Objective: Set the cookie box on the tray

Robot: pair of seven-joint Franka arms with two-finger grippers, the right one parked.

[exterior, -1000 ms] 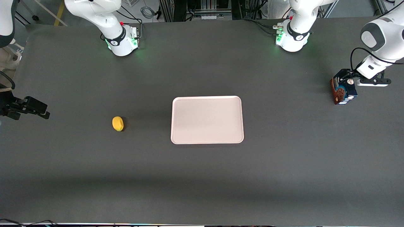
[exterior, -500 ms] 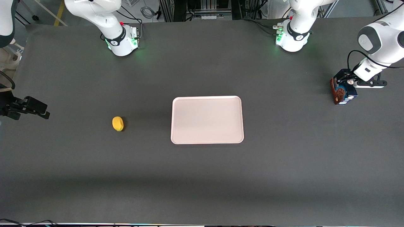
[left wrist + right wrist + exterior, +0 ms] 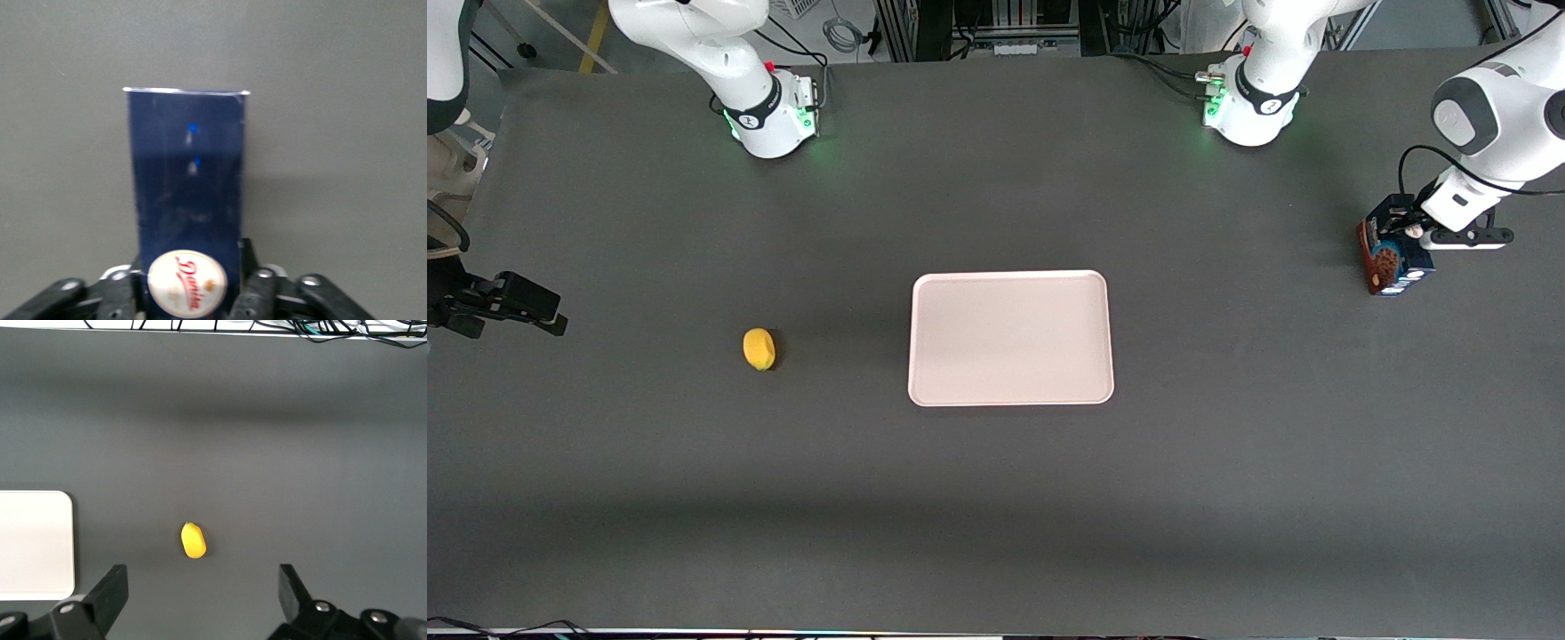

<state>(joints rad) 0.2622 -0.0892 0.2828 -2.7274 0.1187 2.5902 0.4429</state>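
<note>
- The tray [image 3: 1011,338] holds nothing; the box [image 3: 1392,258] stands upright on the table [image 3: 996,498], well apart from the tray toward the working arm's end, so the placing itself is all still to do
- By my reading the task is at the grasp stage: the box has yet to be lifted, carried over to the tray and set down
- The gripper [image 3: 1403,233] is down at the upper part of the box; in the wrist view its fingers [image 3: 251,277] stand one on each side of the narrow navy carton [image 3: 188,193], right against its faces by the round white logo
- They look pinched onto the box, little wider than its slim width, though how firm the hold is I cannot tell
- A yellow lump [image 3: 759,348] lies near the tray toward the parked arm's end, no part of this job
</note>
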